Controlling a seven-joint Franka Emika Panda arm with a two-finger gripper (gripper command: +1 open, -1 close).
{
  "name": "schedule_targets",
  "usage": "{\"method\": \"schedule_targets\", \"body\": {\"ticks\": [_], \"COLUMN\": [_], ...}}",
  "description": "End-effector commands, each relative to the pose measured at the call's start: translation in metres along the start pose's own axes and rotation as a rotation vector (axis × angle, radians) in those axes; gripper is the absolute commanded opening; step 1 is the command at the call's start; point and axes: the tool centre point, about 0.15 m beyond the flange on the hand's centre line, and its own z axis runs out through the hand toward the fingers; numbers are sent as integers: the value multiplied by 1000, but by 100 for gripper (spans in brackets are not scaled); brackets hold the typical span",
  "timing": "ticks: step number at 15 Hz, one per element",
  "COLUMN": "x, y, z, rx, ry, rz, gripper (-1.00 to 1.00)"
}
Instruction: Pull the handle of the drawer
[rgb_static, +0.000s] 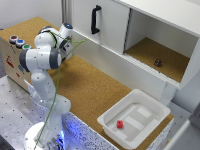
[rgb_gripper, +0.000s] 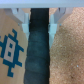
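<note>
The black handle (rgb_static: 95, 20) stands upright on the white drawer front (rgb_static: 107, 22) of the cabinet at the back of the exterior view. My gripper (rgb_static: 65, 44) is far to the exterior view's left of it, low over the cork counter, mostly hidden behind my own arm. In the wrist view the gripper (rgb_gripper: 38, 19) is part open and empty. Its two pale fingertips (rgb_gripper: 22, 17) straddle a dark gap between a cardboard box and the cork. The handle does not show in the wrist view.
A cardboard box (rgb_static: 15, 55) with coloured buttons stands at the exterior view's left; its blue print shows in the wrist view (rgb_gripper: 9, 47). An open cabinet compartment (rgb_static: 155, 52) holds a small dark object (rgb_static: 158, 63). A white tray (rgb_static: 110, 120) holds a red block (rgb_static: 120, 124).
</note>
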Motion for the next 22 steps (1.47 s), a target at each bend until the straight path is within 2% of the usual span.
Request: {"method": "schedule_targets", "body": {"ticks": [1, 8, 15, 21, 22], "x": [-11, -20, -38, -46, -45], "y": [62, 97, 140, 161, 159], "z": [34, 35, 34, 35, 34], "rx": [105, 109, 73, 71, 68], "ry": [3, 10, -28, -24, -21], "rz": [13, 34, 28, 29, 19], "gripper": [-100, -100, -100, -100, 100]}}
